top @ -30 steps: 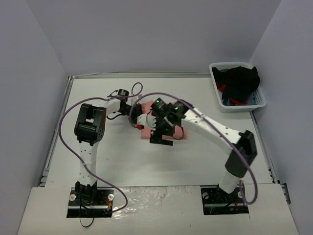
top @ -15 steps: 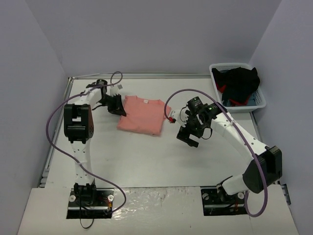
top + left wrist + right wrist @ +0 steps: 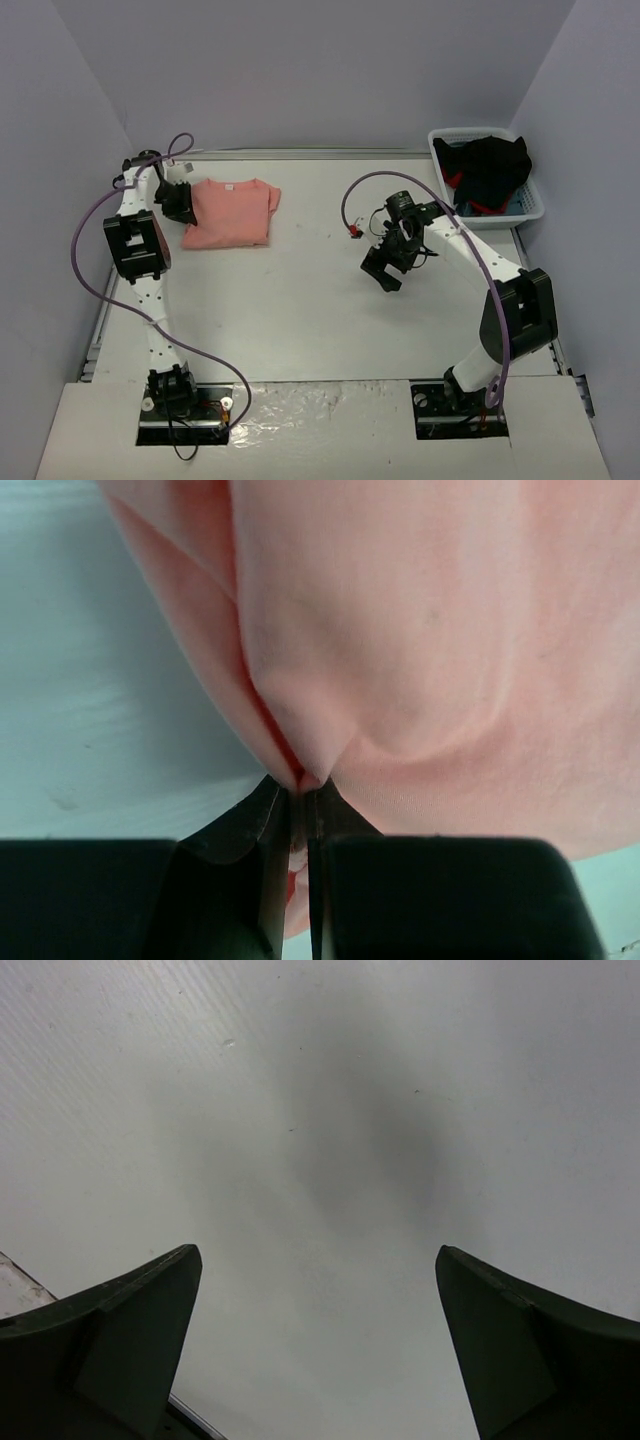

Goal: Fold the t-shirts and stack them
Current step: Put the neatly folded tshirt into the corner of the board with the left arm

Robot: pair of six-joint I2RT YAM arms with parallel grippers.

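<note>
- Pinching one edge of the t-shirt point(image 3: 232, 212), the left pincer point(image 3: 298, 798) has its jaws pressed together on a small ridge of salmon cloth. The left wrist view shows that ridge puckered up right at the fingertips.
- The t-shirt lies folded and flat on the tabletop point(image 3: 300, 300). It spreads straight away from the left pincer toward the right arm's side, and its slightly longer side seems to run along that same line.
- The right pincer point(image 3: 318, 1345) hangs with its jaws spread wide and nothing between them, above bare tabletop. The t-shirt is well apart from it, off toward the left arm.
- The left arm is by far the nearer, so I judge that any sliding or setting down of the folded t-shirt falls to it, with the pull running along the cloth's length.
- The white basket point(image 3: 535, 205) of dark clothes point(image 3: 490, 170) stands beyond the right pincer on its outer side, so I judge that arm better placed to fetch from it.
</note>
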